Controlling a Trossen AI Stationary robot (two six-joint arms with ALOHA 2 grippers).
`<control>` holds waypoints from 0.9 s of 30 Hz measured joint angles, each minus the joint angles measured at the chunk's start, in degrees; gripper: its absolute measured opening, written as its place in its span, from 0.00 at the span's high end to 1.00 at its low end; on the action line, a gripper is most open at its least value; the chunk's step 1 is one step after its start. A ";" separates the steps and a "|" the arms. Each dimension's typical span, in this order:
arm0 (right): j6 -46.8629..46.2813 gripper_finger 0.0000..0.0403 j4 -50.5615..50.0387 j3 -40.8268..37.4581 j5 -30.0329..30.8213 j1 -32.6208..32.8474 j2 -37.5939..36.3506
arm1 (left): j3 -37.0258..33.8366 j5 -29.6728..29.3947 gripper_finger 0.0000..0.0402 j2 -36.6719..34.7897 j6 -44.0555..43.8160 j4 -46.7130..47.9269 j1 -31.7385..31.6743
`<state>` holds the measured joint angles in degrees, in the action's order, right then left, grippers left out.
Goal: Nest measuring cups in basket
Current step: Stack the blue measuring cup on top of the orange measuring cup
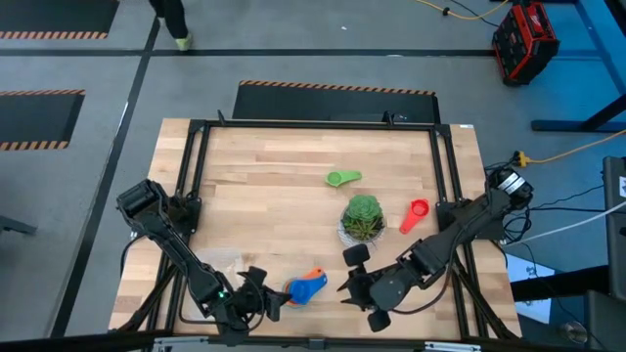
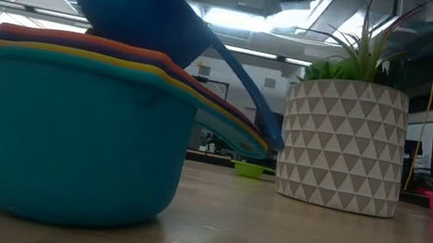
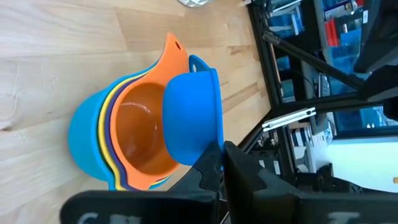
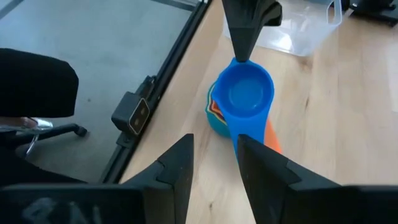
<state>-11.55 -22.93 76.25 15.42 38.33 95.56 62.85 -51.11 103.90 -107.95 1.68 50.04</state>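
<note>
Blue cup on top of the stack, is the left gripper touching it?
Touching. The left wrist view shows the left gripper shut on the blue cup's rim.

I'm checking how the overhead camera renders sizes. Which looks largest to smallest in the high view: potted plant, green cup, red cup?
1. Potted plant, clearly largest.
2. Red cup and green cup look about alike; I would not rank them.

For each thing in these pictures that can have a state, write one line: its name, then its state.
Stack of nested plastic measuring cups: upright on table.
Blue plastic measuring cup: tilted atop stack, gripped at rim.
Left gripper: jaws shut on blue cup.
Right gripper: hovering near the stack.
Green cup: loose.
Red cup: loose.
</note>
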 joint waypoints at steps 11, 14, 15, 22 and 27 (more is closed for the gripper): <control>-0.17 0.68 3.54 0.00 -0.57 0.00 8.13 | 0.00 0.83 1.00 -0.02 0.04 0.25 -0.15; -0.17 0.68 4.29 0.00 -0.58 0.00 10.51 | 0.00 0.85 1.00 -0.02 0.03 0.25 -0.15; -0.16 0.68 4.67 0.00 -0.59 0.00 11.37 | 0.00 0.85 1.00 -0.02 0.06 0.25 -0.19; 0.02 0.68 9.16 0.00 -0.61 0.00 16.75 | 0.00 1.03 1.00 -0.02 0.06 0.25 -0.26; 0.15 0.68 11.70 0.00 -0.56 -0.07 19.49 | 0.00 1.09 1.00 -0.04 0.06 0.25 -0.26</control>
<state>-11.40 -11.23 76.25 14.86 38.25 115.05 62.85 -50.02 103.85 -107.90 1.93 49.78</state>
